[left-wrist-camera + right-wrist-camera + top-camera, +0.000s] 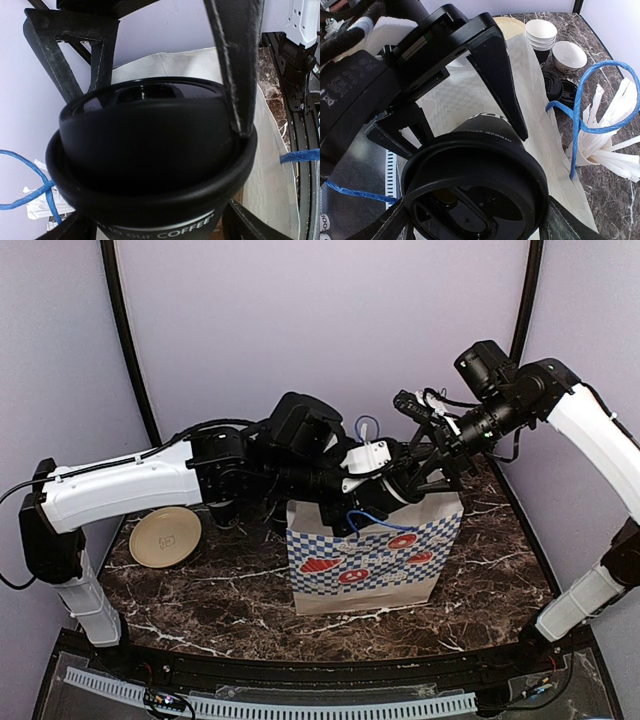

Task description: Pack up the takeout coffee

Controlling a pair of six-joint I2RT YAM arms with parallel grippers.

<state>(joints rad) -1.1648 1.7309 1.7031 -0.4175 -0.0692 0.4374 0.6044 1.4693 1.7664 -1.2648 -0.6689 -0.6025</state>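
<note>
The takeout coffee (150, 150) hangs lid-up at the open mouth of the checkered paper bag (370, 560), which stands mid-counter (200, 590). The left tool (447, 135) and right tool (170, 107) both straddle it, jaws wide, with fingers against the lid rim. Which tool bears the cup cannot be determined.

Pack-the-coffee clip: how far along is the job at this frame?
Done: the takeout coffee is lidded and up at the mouth of the open paper bag. In hand: the left hand and right hand both straddle the cup there; which one bears it is unclear. Left: lower it inside, let go, and pull both arms clear.
</note>
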